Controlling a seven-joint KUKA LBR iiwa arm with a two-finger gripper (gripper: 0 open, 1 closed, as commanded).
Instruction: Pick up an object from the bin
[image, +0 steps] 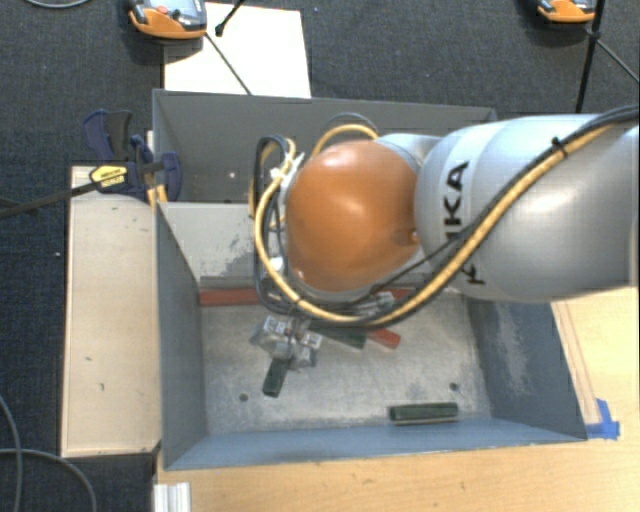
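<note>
My gripper (287, 340) hangs below the orange dome, over the left middle of the bin floor. A short black stick-like thing (274, 379) lies tilted right under it, its upper end touching or hidden by the gripper. Whether it is held I cannot tell. Just to the right of the gripper, a dark green piece (346, 339) and a red piece (386, 339) stick out from under the arm.
A long red-brown bar (232, 296) lies along the foot of the back wall. A dark flat bar (423, 411) rests near the front wall, right of centre. The arm covers the back right of the bin.
</note>
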